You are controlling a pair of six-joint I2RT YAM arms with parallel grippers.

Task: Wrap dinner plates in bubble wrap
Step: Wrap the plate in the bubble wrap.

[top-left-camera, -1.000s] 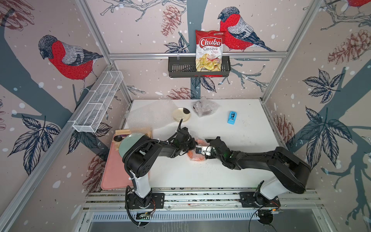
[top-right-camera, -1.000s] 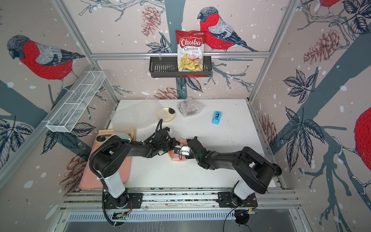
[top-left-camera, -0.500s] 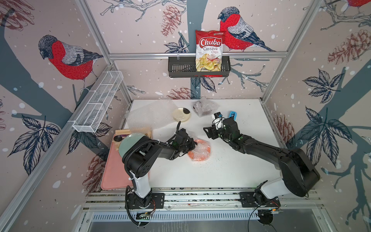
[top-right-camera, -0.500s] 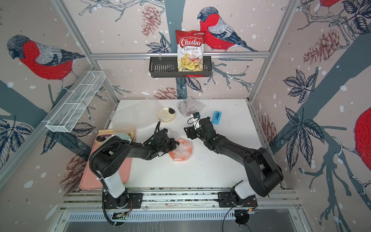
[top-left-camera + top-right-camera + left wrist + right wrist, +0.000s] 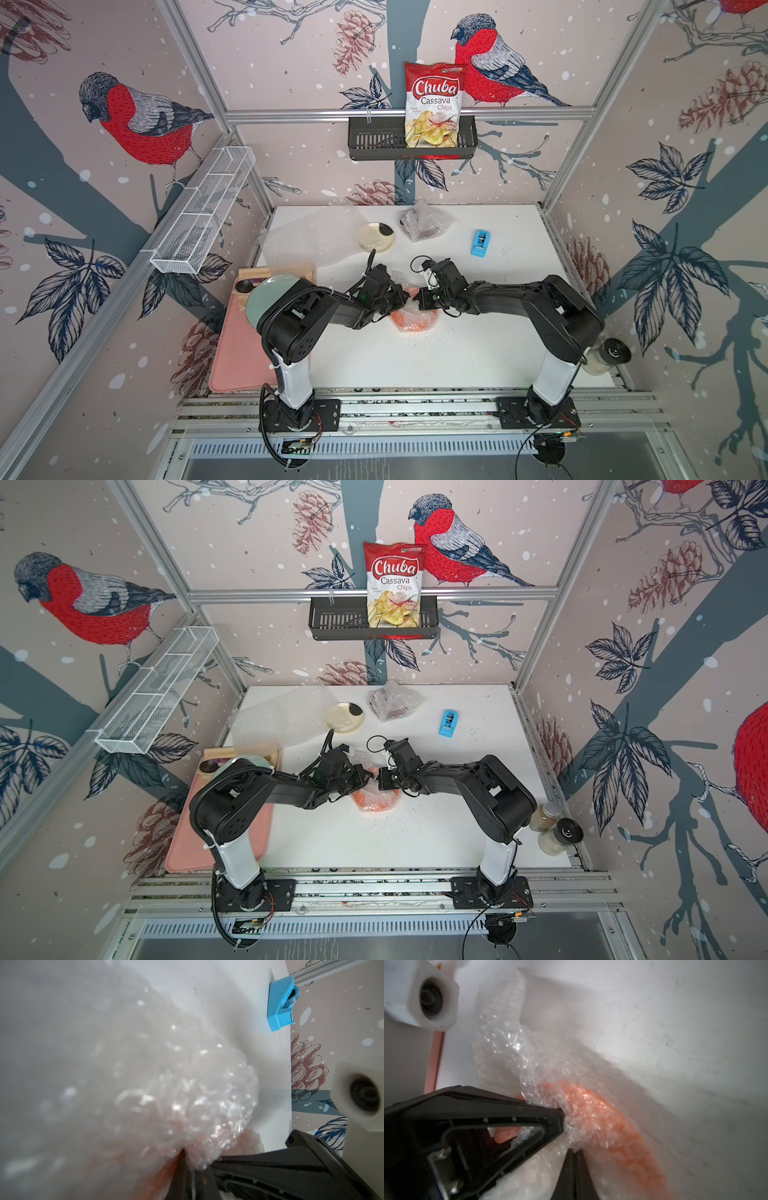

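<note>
- Clear bubble wrap [image 5: 512,1043] bunched over the plate, gathered at both tool tips.
- Orange plate [image 5: 602,1118] directly under the tips, mostly covered.
- Right gripper [image 5: 572,1152] just came back in, snapped shut on wrap; next fold can start.
- Left gripper [image 5: 185,1155] still pinched shut on wrap, tip-to-tip opposite.

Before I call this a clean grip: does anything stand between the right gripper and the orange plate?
Yes: the bubble wrap. It covers the orange plate, and the right gripper is shut on a fold of it, as is the left gripper. Nothing else visible intervenes.
</note>
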